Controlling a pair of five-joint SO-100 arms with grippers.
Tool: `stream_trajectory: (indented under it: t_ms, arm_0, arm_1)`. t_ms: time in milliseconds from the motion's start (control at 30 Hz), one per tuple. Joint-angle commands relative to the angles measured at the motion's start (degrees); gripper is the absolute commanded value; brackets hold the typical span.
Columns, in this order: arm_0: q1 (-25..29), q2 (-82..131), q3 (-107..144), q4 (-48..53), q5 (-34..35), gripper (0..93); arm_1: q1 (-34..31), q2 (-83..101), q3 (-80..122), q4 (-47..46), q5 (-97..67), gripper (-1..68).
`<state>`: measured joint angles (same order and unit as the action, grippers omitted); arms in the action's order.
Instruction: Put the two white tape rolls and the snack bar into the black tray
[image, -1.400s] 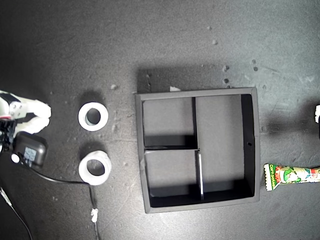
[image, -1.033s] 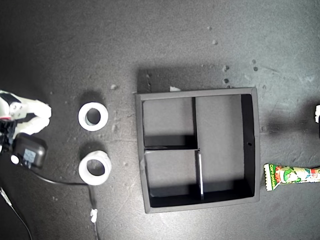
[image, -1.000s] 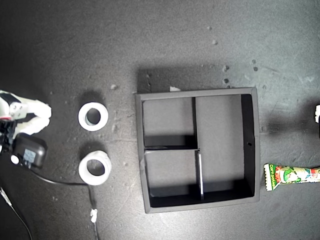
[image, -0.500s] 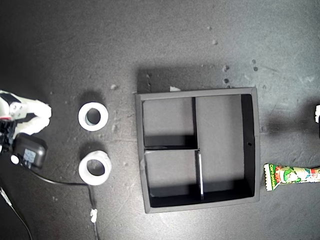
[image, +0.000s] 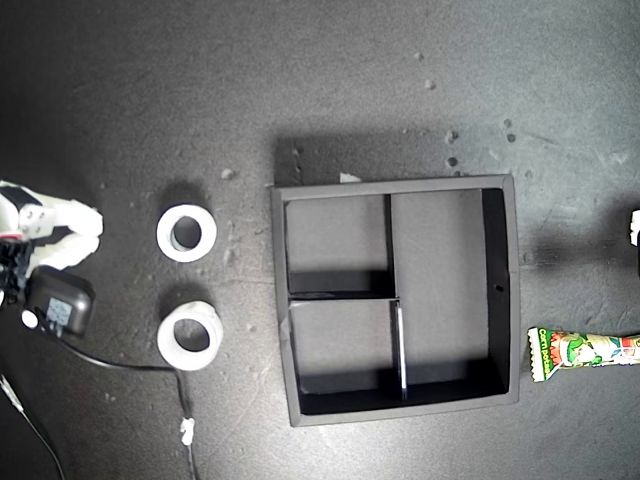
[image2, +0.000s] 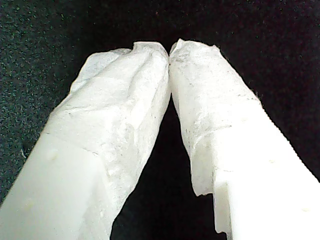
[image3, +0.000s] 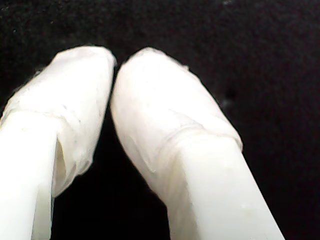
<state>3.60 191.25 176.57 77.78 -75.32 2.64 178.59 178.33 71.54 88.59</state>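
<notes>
My first tool (image2: 170, 50) is closed on nothing, and so is my second tool (image3: 114, 65). The black tray (image: 510, 290) sits on the counter (image: 150, 100). Two white tape rolls (image: 186, 233) (image: 189, 336) lie near the exterior view's left. The snack bar (image: 585, 352) lies just beside the tray, at that view's right.

Clear overhead view, overexposed wrist views

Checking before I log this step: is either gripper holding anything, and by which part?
Nothing is held. My first gripper and my second gripper are both shut with nothing between the fingertips.
</notes>
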Motion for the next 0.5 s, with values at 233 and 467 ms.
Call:
stream_trajectory:
  t_ms: [233, 467]
  arm_0:
    - [-0.9, 2.9, 3.3, 1.5, 3.5, 4.4]
    - [-1.1, 2.9, 3.3, -5.3, -15.5, 14.3]
  arm_1:
    - [1.5, -0.4, 0.6, -0.1, -1.2, 0.0]
    - [1.7, 0.1, 0.7, -20.6, -9.9, -0.2]
